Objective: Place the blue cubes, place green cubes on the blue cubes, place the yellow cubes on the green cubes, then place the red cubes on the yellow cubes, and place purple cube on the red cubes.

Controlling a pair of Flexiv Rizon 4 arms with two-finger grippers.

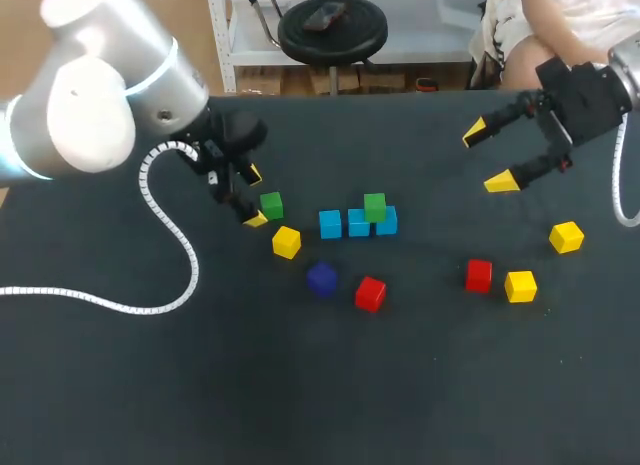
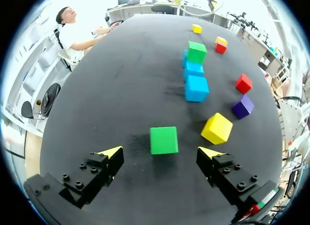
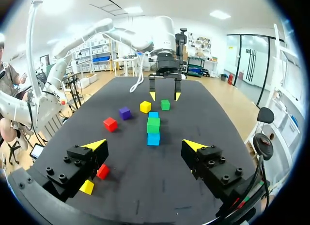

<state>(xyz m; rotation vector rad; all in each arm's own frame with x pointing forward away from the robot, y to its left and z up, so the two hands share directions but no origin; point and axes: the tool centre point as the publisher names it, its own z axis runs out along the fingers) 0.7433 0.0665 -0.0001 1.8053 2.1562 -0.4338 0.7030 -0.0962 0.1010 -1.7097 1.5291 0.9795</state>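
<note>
My left hand hangs over the left part of the black bench, its fingers wide apart and holding nothing. A loose green cube lies by it. In the head view this cube seems to meet the nearer yellow fingertip. The left wrist view shows it standing between the two fingers with a gap on each side. A white coiled cable trails from that arm across the bench's left side.

Just to the right and nearer me lies a yellow cube, close to the hand. Next comes a row of three blue cubes, side by side with small gaps. A stacked green cube sits across the middle and rightmost ones. The right wrist view sees the row end-on. Nearer me than the row lie a purple cube and a red cube, apart from each other. A broad stretch of bare bench runs from them to the near edge.

Further right, a second red cube and a second yellow cube lie near each other. A third yellow cube lies toward the right edge. My right hand hangs near the far right corner, fingers spread and holding nothing, well apart from every cube.
</note>
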